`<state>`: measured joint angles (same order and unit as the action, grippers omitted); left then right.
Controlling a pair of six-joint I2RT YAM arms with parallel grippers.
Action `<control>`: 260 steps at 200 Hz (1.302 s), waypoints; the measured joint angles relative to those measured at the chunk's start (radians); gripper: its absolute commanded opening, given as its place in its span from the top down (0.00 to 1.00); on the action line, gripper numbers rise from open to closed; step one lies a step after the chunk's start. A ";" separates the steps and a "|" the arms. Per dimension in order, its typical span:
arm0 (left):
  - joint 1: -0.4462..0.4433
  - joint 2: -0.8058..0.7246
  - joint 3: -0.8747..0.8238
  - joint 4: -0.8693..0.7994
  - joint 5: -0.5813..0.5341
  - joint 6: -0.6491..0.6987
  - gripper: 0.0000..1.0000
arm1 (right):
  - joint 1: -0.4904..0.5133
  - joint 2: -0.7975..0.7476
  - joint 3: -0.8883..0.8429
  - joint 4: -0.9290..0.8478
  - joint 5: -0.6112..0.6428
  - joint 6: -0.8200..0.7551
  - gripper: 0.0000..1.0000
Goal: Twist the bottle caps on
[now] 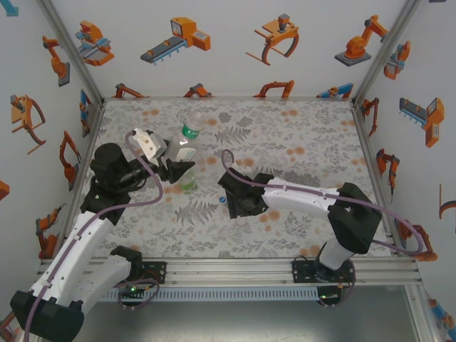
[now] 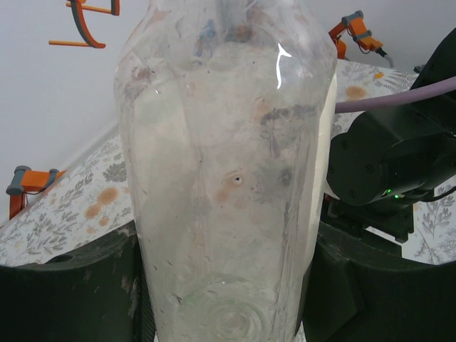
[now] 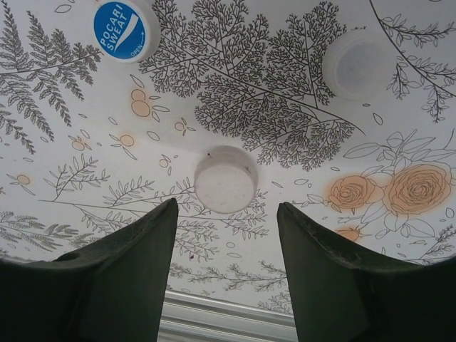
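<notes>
A clear bottle (image 2: 224, 178) stands upright between the two black fingers (image 2: 71, 292) of my left gripper (image 2: 224, 285), which is shut on its body. From above, the left gripper (image 1: 179, 169) sits among the bottles. One bottle has a green-and-white label (image 1: 189, 132); a green-tinted one (image 1: 187, 184) is beside the fingers. My right gripper (image 3: 226, 208) hangs open over the table. A whitish cap (image 3: 226, 179) lies just beyond its fingertips, not between them. A blue cap (image 3: 120, 30) lies at the far left and a pale cap (image 3: 356, 65) at the far right.
The right arm's black wrist (image 2: 392, 157) and its purple cable are close to the right of the held bottle. The floral table cover (image 1: 299, 142) is bare to the right and at the back. The metal rail (image 3: 228, 320) of the table's near edge runs just below the right fingers.
</notes>
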<state>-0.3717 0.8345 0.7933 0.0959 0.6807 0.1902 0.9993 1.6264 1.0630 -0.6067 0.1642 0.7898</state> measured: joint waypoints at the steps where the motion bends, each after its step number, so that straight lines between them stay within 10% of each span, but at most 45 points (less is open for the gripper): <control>1: 0.000 0.000 0.000 0.000 0.000 0.000 0.98 | 0.000 0.001 0.000 0.000 0.000 0.000 0.45; 260: -0.002 0.000 0.000 -0.002 0.000 0.005 0.96 | 0.005 0.116 -0.002 0.047 -0.033 0.008 0.52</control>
<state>-0.3733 0.8345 0.7933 0.0944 0.6807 0.1947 1.0039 1.7428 1.0611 -0.5602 0.1310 0.7979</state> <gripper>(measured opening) 0.590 0.492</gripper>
